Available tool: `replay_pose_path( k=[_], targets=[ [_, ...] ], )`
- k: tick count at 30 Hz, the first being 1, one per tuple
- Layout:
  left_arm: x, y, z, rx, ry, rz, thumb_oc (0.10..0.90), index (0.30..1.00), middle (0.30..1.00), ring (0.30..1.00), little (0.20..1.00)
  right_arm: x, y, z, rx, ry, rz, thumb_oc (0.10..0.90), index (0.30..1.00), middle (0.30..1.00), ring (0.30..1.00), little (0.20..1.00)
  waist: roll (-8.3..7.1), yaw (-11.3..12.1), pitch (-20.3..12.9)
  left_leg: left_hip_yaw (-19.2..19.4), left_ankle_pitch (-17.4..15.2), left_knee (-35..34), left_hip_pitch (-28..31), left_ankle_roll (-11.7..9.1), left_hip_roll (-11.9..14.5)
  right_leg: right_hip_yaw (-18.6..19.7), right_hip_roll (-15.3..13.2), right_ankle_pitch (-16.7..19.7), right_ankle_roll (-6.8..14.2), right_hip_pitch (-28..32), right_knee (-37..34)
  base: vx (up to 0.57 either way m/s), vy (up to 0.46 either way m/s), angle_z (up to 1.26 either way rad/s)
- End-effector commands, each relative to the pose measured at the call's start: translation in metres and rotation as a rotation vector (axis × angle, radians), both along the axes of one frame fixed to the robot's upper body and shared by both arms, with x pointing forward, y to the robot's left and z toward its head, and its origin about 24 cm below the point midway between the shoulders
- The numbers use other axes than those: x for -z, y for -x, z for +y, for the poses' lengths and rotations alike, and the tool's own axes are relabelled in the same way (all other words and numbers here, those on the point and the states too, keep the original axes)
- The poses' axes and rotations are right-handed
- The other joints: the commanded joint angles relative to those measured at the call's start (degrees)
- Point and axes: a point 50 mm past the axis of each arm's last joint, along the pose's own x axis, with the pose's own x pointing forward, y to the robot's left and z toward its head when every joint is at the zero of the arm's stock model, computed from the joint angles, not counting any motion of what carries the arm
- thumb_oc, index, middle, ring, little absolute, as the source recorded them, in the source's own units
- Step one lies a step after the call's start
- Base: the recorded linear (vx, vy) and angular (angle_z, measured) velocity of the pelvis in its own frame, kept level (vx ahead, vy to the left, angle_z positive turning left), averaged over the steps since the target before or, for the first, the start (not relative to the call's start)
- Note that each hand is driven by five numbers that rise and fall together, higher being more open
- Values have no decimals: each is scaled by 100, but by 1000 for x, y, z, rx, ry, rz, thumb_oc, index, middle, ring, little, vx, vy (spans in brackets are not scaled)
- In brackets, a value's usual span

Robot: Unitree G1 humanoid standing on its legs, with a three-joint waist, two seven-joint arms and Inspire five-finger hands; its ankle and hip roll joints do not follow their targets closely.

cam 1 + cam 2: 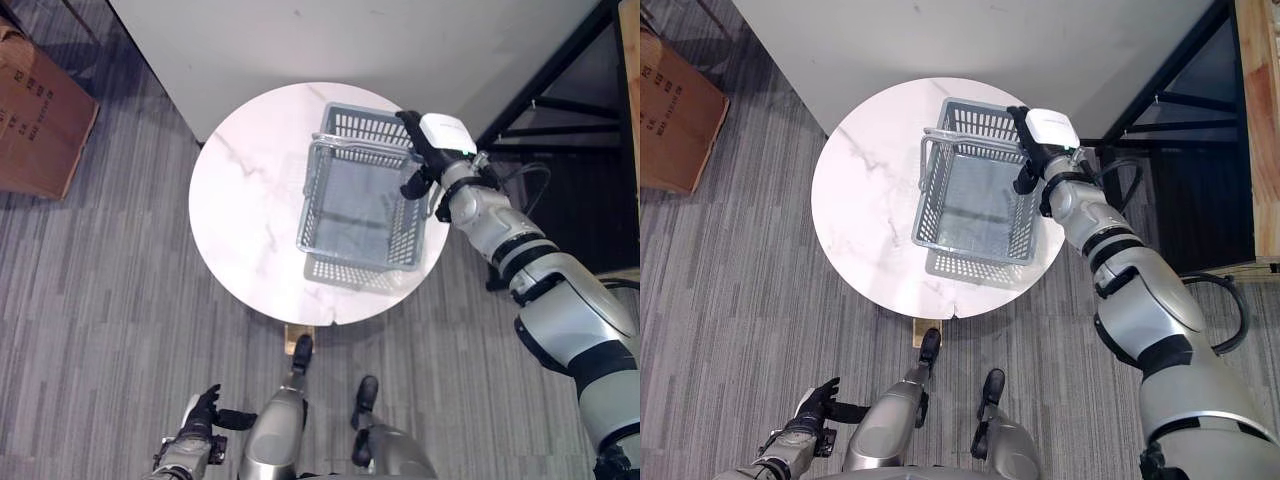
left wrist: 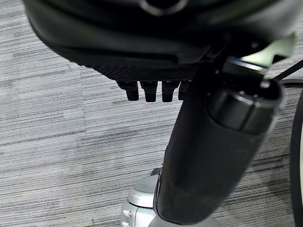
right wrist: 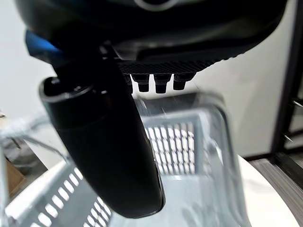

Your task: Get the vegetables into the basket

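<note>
Since the grey plastic basket (image 1: 362, 200) stands on the right half of the round white marble table (image 1: 245, 200), with its right wall close to the table's edge, a sideways nudge outward could be enough to push it over that edge. The right hand (image 1: 1040, 140) is seen at the basket's far right corner, over the rim; in the right wrist view its fingers appear spread open with the thumb (image 3: 102, 156) stretched straight over the basket, and no grip on the wall can be made out, so contact cannot be confirmed. A pull or press there could tip or skew the light basket. Its metal handle stands raised across the basket and might be snagged. No vegetables can be seen on the table or in the basket, which looks empty. The basket's long axis is judged to run near to far, slightly slanted, with its mouth upward. The left hand (image 1: 203, 412) hangs at about table height, well above the grey carpet (image 1: 100, 300), fingers relaxed and apart, holding nothing.
</note>
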Motion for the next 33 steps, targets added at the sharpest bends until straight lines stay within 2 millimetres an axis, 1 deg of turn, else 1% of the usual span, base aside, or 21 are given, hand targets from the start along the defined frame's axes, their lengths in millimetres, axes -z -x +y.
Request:
replay_pose_path(
  k=[1, 4, 7, 10, 11, 12, 15, 16, 17, 19, 22, 23, 25, 26, 30, 31, 33],
  targets=[
    [-1, 8, 14, -25, -51, 23, 900, 1000, 1000, 1000, 1000, -40, -5, 5, -7, -14, -132, 400, 300, 300, 300, 300, -195, 131, -201, 112, -221, 277, -48, -175, 166, 259, -734, 639, 459, -597, 409, 0, 0, 0],
    [0, 10, 13, -15, -54, 30, 900, 1000, 1000, 1000, 1000, -25, -4, -5, 37, -16, -89, 400, 300, 300, 300, 300, -157, 140, -177, 96, -237, 321, -91, -168, 153, 249, -755, 646, 462, -608, 416, -2, 6, 3],
    [1, 10, 11, -7, -53, 35, 900, 1000, 1000, 1000, 1000, -23, -4, -5, 37, -23, -92, 400, 300, 300, 300, 300, -147, 126, -168, 110, -247, 342, -99, -168, 153, 265, -757, 649, 461, -616, 416, -1, 3, 1],
    [1, 11, 11, -5, -54, 42, 900, 1000, 1000, 1000, 1000, -23, -3, 0, 18, -22, -103, 400, 300, 300, 300, 300, -154, 111, -170, 132, -261, 356, -97, -167, 154, 293, -756, 653, 456, -626, 422, 0, 0, 0],
    [1, 9, 10, 8, -62, 43, 900, 1000, 1000, 1000, 1000, -29, -3, 10, -28, -16, -135, 400, 300, 300, 300, 300, -165, 80, -182, 158, -283, 378, -83, -167, 158, 327, -752, 652, 455, -635, 429, 0, 0, 0],
    [1, 9, 10, 8, -62, 43, 900, 1000, 1000, 1000, 1000, -29, -3, 10, -28, -16, -134, 400, 300, 300, 300, 300, -165, 82, -181, 159, -284, 379, -83, -167, 158, 328, -751, 651, 455, -635, 430, 2, 15, -3],
    [1, 8, 9, 4, -58, 35, 900, 1000, 1000, 1000, 1000, -48, 2, 29, -136, 6, -215, 400, 300, 300, 300, 300, -182, 24, -204, 186, -312, 393, -48, -170, 175, 362, -750, 639, 455, -627, 435, 2, 2, -4],
    [1, 8, 9, 4, -58, 35, 900, 1000, 1000, 1000, 1000, -48, 2, 29, -136, 6, -215, 400, 300, 300, 300, 300, -182, 24, -204, 186, -312, 393, -48, -170, 176, 362, -750, 639, 455, -627, 435, 7, 11, -5],
    [1, 8, 9, -8, -52, 35, 900, 1000, 1000, 1000, 1000, -60, 8, 38, -204, -6, -273, 400, 300, 300, 300, 300, -194, -22, -233, 208, -337, 397, -4, -172, 181, 386, -746, 625, 455, -614, 445, 12, 11, -9],
    [1, 10, 11, -22, -52, 42, 900, 1000, 1000, 1000, 1000, -73, 18, 44, -279, 0, -330, 400, 300, 300, 300, 300, -214, -86, -283, 233, -355, 386, 56, -177, 190, 412, -741, 604, 457, -582, 455, 22, 6, -7],
    [3, 18, 13, -31, -51, 75, 900, 1000, 1000, 1000, 1000, -88, 34, 45, -363, 26, -386, 400, 300, 300, 300, 300, -246, -171, -356, 280, -394, 365, 183, -185, 204, 432, -745, 582, 457, -509, 458, 41, -1, -6],
    [5, 24, 15, -38, -50, 95, 900, 1000, 1000, 1000, 1000, -92, 44, 42, -400, 11, -410, 400, 300, 300, 300, 300, -262, -230, -417, 306, -422, 350, 269, -185, 219, 451, -751, 562, 457, -460, 462, 38, -4, -6],
    [6, 27, 16, -36, -50, 105, 900, 1000, 1000, 1000, 1000, -93, 47, 40, -413, -1, -414, 400, 300, 300, 300, 300, -265, -245, -437, 329, -431, 338, 317, -188, 221, 459, -746, 556, 459, -435, 460, 29, -3, -11],
    [7, 33, 16, -33, -47, 132, 900, 1000, 1000, 1000, 1000, -93, 55, 35, -439, -40, -412, 400, 300, 300, 300, 300, -267, -310, -490, 362, -444, 324, 393, -196, 237, 472, -745, 547, 459, -385, 442, 24, -6, -23],
    [11, 45, 16, -28, -37, 178, 900, 1000, 1000, 1000, 1000, -89, 70, 26, -484, -107, -393, 400, 300, 300, 300, 300, -261, -397, -581, 433, -439, 264, 525, -217, 276, 499, -713, 523, 454, -307, 402, 16, -9, -16],
    [13, 51, 15, -23, -31, 201, 900, 1000, 1000, 1000, 1000, -83, 78, 21, -507, -155, -370, 400, 300, 300, 300, 300, -251, -454, -619, 457, -434, 240, 575, -231, 294, 507, -694, 519, 453, -283, 386, -3, -21, -8],
    [15, 55, 13, -15, -23, 216, 900, 1000, 1000, 1000, 1000, -78, 85, 17, -526, -191, -351, 400, 300, 300, 300, 300, -244, -500, -642, 487, -434, 222, 627, -245, 316, 522, -681, 517, 454, -261, 374, -6, -20, -4]
  ],
)
